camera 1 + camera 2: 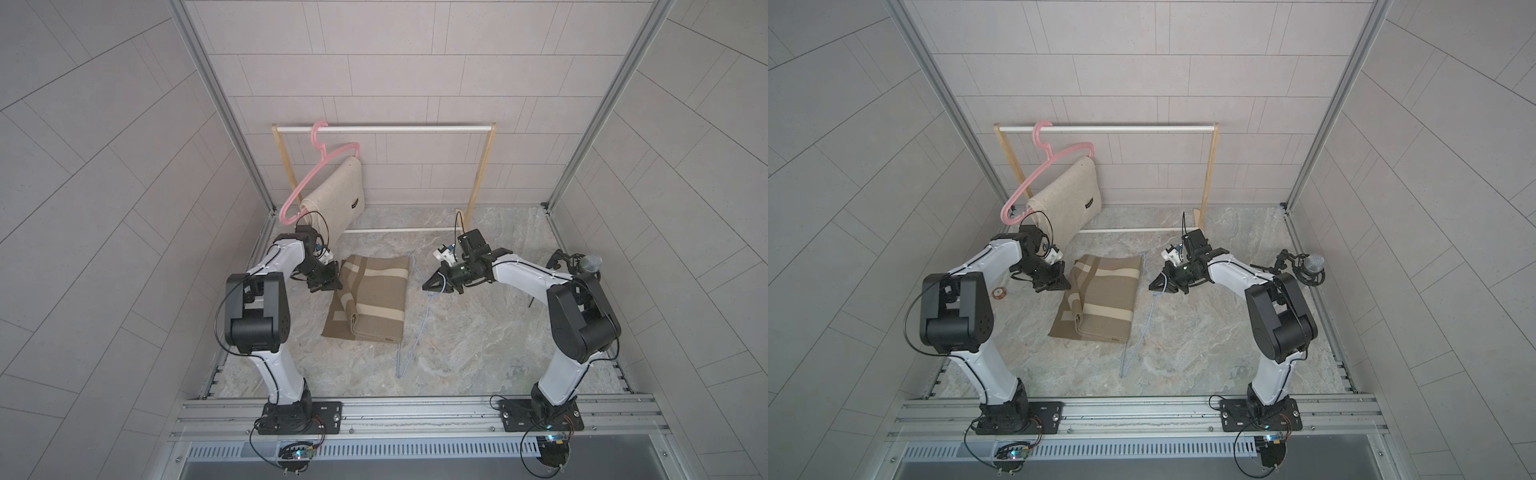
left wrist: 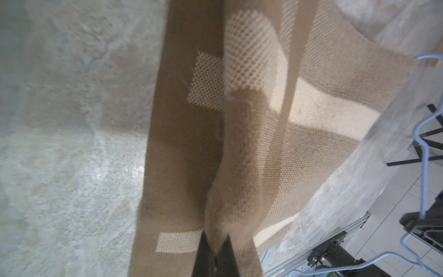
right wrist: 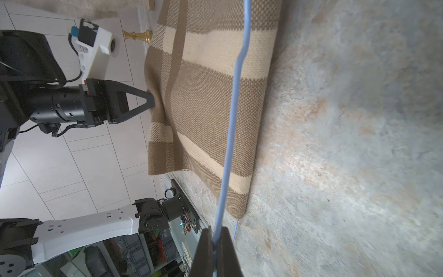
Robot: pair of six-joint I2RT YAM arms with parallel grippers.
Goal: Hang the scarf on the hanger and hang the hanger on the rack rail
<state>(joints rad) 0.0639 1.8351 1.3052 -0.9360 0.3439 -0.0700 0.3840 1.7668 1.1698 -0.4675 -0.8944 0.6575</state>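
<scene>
A folded brown scarf (image 1: 370,299) (image 1: 1100,303) with cream stripes lies on the stone-patterned table. My left gripper (image 1: 338,284) (image 1: 1068,284) (image 2: 217,236) is shut on a bunched fold at the scarf's left edge (image 2: 239,156), lifting it slightly. The right wrist view also shows that pinch on the scarf (image 3: 211,108). A thin blue wire hanger (image 3: 236,79) (image 2: 424,179) runs along the scarf's right side. My right gripper (image 1: 424,286) (image 1: 1150,286) (image 3: 215,227) is shut on the hanger's wire, just right of the scarf.
At the back stands a wooden rack with a white rail (image 1: 386,129). A pink hanger (image 1: 320,166) hangs on it at the left and carries a beige cloth (image 1: 336,195). A microphone (image 1: 590,262) sits at the right wall. A small round object (image 1: 998,294) lies behind the left arm.
</scene>
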